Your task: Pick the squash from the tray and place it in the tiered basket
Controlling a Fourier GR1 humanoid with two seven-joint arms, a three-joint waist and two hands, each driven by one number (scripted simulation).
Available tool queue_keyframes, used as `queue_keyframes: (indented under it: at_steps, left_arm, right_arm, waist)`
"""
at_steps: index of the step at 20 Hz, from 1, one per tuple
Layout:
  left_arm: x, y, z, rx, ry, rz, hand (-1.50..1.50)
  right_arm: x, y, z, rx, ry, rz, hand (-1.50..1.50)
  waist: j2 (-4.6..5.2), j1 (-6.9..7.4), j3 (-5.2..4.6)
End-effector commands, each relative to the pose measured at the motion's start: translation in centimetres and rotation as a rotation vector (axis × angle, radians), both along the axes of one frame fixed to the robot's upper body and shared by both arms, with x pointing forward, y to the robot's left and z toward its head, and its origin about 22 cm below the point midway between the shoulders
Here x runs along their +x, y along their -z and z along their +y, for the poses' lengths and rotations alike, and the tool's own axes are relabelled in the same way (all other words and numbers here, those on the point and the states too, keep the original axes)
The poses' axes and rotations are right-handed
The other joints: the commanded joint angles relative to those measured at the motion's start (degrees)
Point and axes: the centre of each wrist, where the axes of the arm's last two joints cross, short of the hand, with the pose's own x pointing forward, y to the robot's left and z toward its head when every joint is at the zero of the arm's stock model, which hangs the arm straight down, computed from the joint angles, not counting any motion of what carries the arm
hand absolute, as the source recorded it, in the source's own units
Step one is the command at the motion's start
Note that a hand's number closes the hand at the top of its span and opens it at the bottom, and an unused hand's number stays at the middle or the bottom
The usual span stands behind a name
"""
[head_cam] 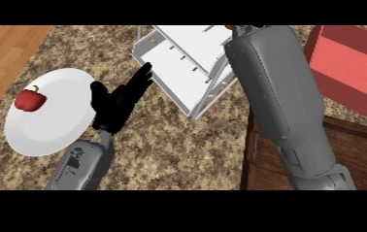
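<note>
The robot's left hand (118, 102), black and carried on a grey forearm, is showing at the lower left of the head view with its fingers held straight and spread wide, pointing up and to the right, holding nothing. It is sitting over the speckled brown stone counter top (172, 153), just beside the right rim of a round white plate (50, 134) that is lying at the left. A small red bell pepper (30, 99) is resting on the left part of that plate, well apart from the hand. Up the middle, a white tiered basket with thin grey wire legs (179, 56) is standing on the counter, its flat shelves tilting across the view. The right forearm (279, 95), a long grey limb, is stretching up from the lower right across the basket's right side; its hand is lying beyond the top of the scene, so its fingers cannot be told. A dark brown wooden tray (287, 153) is lying under that forearm at the lower right, and a red box (341, 66) is sitting at the right edge. The squash is not showing anywhere; only a tiny orange speck is peeking at the forearm's upper end, too small to tell.
</note>
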Motion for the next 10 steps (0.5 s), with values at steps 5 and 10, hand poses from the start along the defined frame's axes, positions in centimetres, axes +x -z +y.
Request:
queue_keyframes:
  at_steps: [5, 10]
  left_arm:
    - [0.0, 0.5, 1.3, -0.002, -0.038, 0.028, 0.0]
    - [-0.5, 1.7, 1.8, 0.01, -0.077, 0.037, 0.0]
  right_arm:
    - [1.1, -2.8, 0.9, 0.222, 0.158, -0.224, -1.5]
    - [1.0, -1.7, 0.0, 0.283, 0.252, -0.216, -1.5]
  waist:
    - [-1.16, -2.19, -0.08]
    - [-2.47, -4.87, -0.06]
